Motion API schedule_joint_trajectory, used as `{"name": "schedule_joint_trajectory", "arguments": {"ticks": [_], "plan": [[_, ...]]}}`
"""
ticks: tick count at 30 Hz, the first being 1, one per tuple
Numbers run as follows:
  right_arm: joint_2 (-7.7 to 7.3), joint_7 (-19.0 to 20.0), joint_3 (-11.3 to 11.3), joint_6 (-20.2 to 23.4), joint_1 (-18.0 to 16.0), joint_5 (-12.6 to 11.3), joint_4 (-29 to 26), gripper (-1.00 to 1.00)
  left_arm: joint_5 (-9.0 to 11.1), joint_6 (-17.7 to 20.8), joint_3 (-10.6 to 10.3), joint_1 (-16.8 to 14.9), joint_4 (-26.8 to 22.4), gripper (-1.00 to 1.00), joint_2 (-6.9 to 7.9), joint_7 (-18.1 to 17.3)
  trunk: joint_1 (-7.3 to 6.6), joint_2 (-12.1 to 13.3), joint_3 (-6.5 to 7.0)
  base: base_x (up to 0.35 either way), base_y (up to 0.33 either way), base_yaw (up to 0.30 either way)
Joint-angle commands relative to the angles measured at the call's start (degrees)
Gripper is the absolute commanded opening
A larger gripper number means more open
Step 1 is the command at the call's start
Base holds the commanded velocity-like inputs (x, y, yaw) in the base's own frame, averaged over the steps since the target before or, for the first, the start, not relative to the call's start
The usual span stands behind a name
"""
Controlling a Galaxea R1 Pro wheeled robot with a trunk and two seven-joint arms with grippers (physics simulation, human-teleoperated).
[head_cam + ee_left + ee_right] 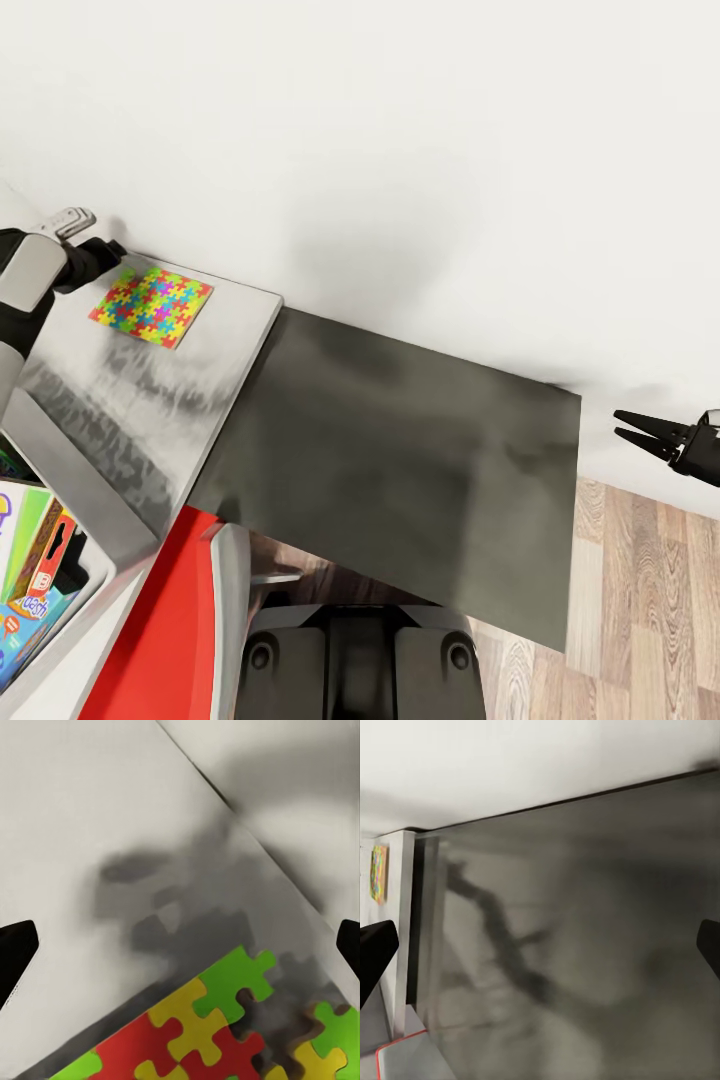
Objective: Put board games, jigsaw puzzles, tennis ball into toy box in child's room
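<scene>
One jigsaw puzzle (150, 305), a flat box in a bright puzzle-piece pattern, lies on the light grey table (200, 380) close to the wall. My left gripper (110, 252) hovers at its far corner. In the left wrist view the fingers (15, 952) stand wide apart with nothing between them, and the puzzle (217, 1027) lies just ahead. The toy box (90, 490) sits at the lower left with printed game boxes (35, 575) inside. My right gripper (640, 430) is open beyond the dark cabinet's right end. The tennis ball is out of view.
The dark grey cabinet top (400, 460) joins the table on the right and also shows in the right wrist view (570, 945). A red chair (170, 620) stands at the table's front. Wood floor (640, 600) lies at the right, and the white wall (400, 150) stands behind.
</scene>
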Motion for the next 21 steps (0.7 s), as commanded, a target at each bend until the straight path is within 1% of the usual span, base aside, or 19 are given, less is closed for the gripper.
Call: {"name": "schedule_joint_trajectory", "arguments": {"ticks": [1, 6, 10, 13, 16, 17, 18, 19, 21], "plan": [[0.0, 0.3, 0.0, 0.3, -0.1, 0.2, 0.0, 1.0, 0.6, 0.0, -0.4, -0.1, -0.2, 1.0, 0.17, 0.7, 0.03, -0.1, -0.07, 0.0, 0.0, 0.0], [0.0, 0.3, 0.0, 0.3, -0.1, 0.2, 0.0, 1.0, 0.6, 0.0, 0.1, -0.1, -0.6, 1.0, 0.32, 2.0, 0.03, -0.1, -0.07, 0.0, 0.0, 0.0], [0.01, 0.3, 0.0, 0.3, -0.1, 0.2, 0.0, 1.0, 0.6, 0.1, 1.2, -0.1, -0.7, 1.0, 0.38, 4.0, 0.03, -0.1, -0.07, 0.0, 0.0, 0.0], [0.01, 0.3, 0.0, 0.3, -0.1, 0.2, 0.0, 1.0, 0.7, 0.1, 2.7, -0.1, -0.8, 1.0, 0.52, 5.0, 0.03, -0.1, -0.07, 0.0, 0.0, 0.0], [0.02, 0.3, 0.0, 0.3, -0.1, 0.2, 0.0, 1.0, 0.8, 0.1, 4.5, -0.1, -0.7, 1.0, 1.1, 5.5, 0.03, -0.1, -0.07, 0.0, 0.0, 0.0], [0.02, 0.3, 0.0, 0.3, -0.1, 0.2, 0.0, 1.0, 0.8, 0.1, 4.5, -0.1, -0.7, 1.0, 1.1, 5.5, 0.03, -0.1, -0.07, 0.0, 0.0, 0.0], [0.02, 0.3, 0.0, 0.3, -0.1, 0.2, 0.0, 1.0, 0.8, 0.1, 5.7, -0.1, -0.7, 1.0, 1.37, 5.7, 0.03, -0.1, -0.07, 0.0, 0.0, 0.0], [0.02, 0.3, 0.0, 0.3, -0.1, 0.2, 0.0, 1.0, 0.8, 0.1, 5.7, -0.1, -0.7, 1.0, 1.37, 5.7, 0.03, -0.1, -0.07, 0.0, 0.0, 0.0], [0.02, 0.3, 0.0, 0.3, -0.1, 0.2, 0.0, 1.0, 0.8, 0.1, 6.7, -0.1, -0.6, 1.0, 1.55, 5.9, 0.03, -0.1, -0.07, 0.0, 0.0, 0.0]]}}
